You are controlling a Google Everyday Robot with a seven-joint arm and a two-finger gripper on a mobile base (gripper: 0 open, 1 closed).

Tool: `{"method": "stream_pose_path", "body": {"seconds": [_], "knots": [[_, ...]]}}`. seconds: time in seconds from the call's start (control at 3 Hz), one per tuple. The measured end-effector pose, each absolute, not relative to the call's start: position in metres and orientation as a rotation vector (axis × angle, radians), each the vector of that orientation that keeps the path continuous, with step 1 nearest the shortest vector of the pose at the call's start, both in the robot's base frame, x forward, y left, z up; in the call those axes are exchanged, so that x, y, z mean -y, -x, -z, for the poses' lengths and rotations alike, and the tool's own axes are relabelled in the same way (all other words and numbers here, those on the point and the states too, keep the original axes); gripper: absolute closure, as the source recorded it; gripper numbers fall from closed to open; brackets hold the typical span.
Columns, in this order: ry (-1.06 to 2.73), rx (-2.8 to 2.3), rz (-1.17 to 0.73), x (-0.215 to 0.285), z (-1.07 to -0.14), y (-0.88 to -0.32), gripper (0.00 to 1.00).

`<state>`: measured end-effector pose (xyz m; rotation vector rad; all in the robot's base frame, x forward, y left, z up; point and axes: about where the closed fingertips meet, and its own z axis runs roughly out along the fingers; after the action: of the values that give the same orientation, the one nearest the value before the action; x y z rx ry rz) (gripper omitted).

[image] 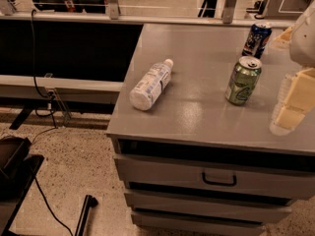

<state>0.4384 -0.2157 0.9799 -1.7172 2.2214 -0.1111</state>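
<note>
Green soda can [243, 80] stands upright on the surface [197, 117], right of a toppled plastic bottle [150, 85]; likely light, slick, easily dented, so grip mid-body. Claw [294, 107] hangs just right of it, open.

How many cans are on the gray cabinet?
2. A green can stands right of centre, beside the gripper at the right edge; a blue can stands behind it at the far edge. The arm may hide more.
</note>
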Motion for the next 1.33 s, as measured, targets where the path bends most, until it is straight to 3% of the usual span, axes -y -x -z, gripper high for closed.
{"method": "stream_pose_path", "body": {"seconds": [0.67, 1.33], "knots": [[1.688, -2.207, 0.063, 0.218, -0.978, -0.445, 0.0], [1.539, -2.145, -0.073, 0.245, -0.959, -0.497, 0.0]]}}
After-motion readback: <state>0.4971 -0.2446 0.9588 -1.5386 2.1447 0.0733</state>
